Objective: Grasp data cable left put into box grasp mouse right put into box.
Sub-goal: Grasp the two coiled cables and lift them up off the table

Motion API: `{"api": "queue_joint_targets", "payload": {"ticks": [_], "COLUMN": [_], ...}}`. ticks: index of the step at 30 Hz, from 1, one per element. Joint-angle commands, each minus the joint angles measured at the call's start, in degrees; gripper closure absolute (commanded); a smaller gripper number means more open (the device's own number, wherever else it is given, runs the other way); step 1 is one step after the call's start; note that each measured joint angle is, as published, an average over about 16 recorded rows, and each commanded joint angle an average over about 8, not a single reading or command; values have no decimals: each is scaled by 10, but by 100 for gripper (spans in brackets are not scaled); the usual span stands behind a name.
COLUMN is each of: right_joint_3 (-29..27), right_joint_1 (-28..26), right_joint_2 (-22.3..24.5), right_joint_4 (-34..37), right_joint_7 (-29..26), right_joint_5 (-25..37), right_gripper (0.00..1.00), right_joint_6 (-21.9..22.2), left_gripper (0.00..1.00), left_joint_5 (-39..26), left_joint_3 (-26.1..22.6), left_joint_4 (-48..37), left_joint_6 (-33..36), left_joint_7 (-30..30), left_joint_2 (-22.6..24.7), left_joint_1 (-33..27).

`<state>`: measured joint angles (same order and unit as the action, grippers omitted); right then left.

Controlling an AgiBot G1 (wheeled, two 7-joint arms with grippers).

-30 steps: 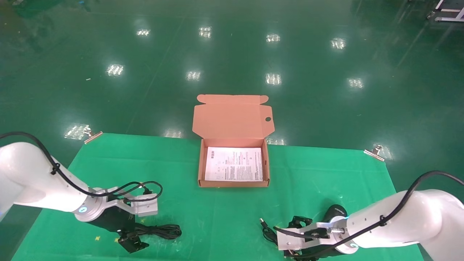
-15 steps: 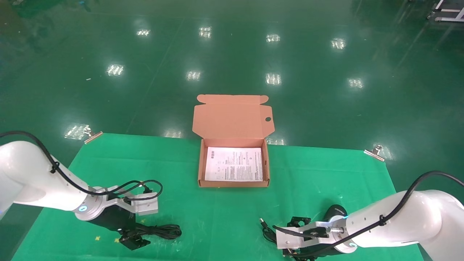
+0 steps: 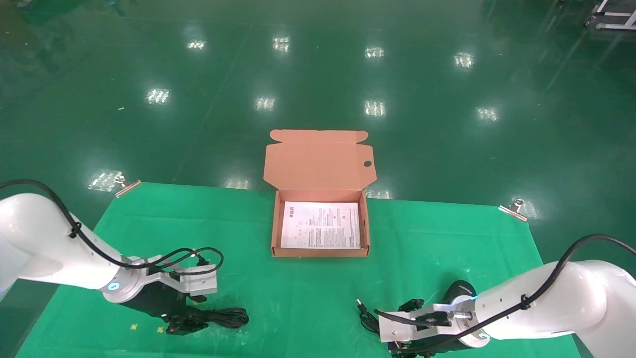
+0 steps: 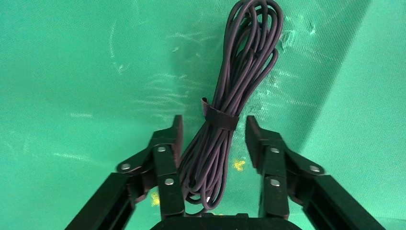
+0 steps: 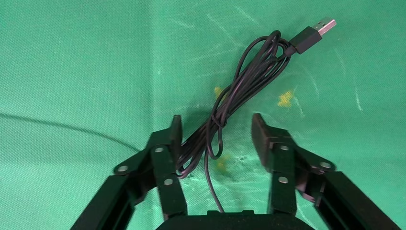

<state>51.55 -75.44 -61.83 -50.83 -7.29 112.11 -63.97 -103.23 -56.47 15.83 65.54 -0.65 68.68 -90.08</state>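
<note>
On green cloth (image 3: 308, 298), far centre: box (image 3: 320, 251), lid open, printed sheet (image 3: 321, 224) inside. Near left: left gripper (image 4: 213, 136) low over data cable (image 4: 239, 86), fingers spread either side of bundle, not clamping. Near right: right gripper (image 5: 215, 132) low, fingers spread around mouse cord (image 5: 239, 81); mouse (image 3: 459, 289) just behind, on cloth. USB plug (image 5: 315, 29) lies beyond fingertips.

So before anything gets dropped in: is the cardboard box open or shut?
Open. The box has its flap lid standing up at the back, and a printed sheet lies exposed inside. Nothing else shows in it.
</note>
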Motion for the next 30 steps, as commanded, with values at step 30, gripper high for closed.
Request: {"api": "queue_joint_targets", "payload": {"ticks": [30], "right_joint_3": [-43], "right_joint_1": [-28], "right_joint_2": [62], "right_joint_4": [-48], "right_joint_7": [-53], "right_joint_5": [-24], "right_gripper": [100], "right_joint_6": [13], "left_gripper": [100], "left_joint_5": [1], "left_joint_3": [4], "left_joint_4": [67], "left_joint_6": [12], "left_joint_7": [14], "left_joint_2": [-34], "left_joint_1": [-31]}}
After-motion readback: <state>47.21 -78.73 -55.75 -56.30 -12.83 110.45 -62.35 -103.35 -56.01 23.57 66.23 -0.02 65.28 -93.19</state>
